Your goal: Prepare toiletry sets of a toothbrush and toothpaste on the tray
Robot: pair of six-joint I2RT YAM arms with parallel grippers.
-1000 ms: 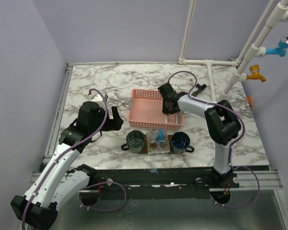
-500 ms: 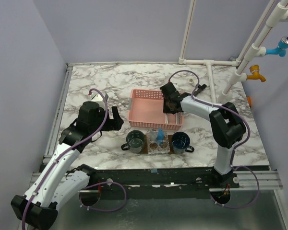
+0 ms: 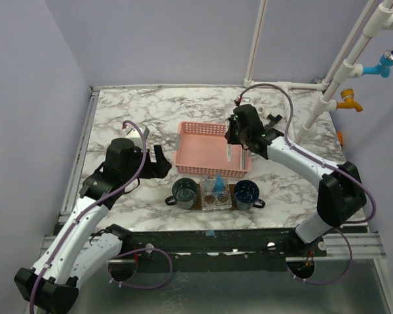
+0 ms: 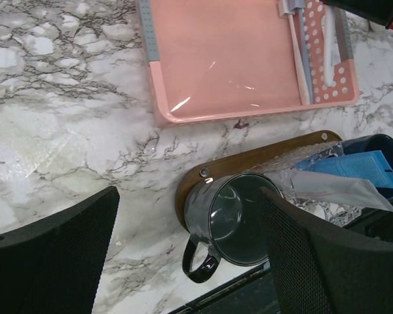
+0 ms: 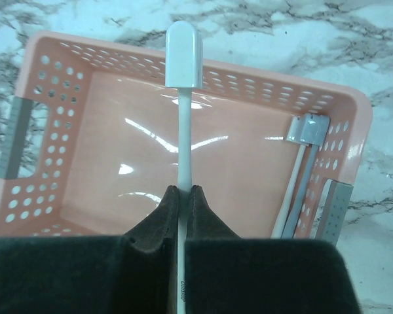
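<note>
I'm pinching the toothbrush (image 5: pixel 183 118) in the right gripper (image 5: pixel 183 193) over the perforated pink basket (image 5: pixel 85 65).
Handle print is blurring unreadably; left gripper (image 3: pixel 159 159) is hovering spread near the wooden tray (image 4: pixel 249 162).

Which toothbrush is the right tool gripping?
The white capped toothbrush, pinched in the right tool and held over the pink basket. The other two, a white one and a grey one, lie along the basket's side wall.

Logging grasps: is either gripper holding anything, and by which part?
Right gripper pinches the toothbrush by its thin handle; left gripper holds nothing.
</note>
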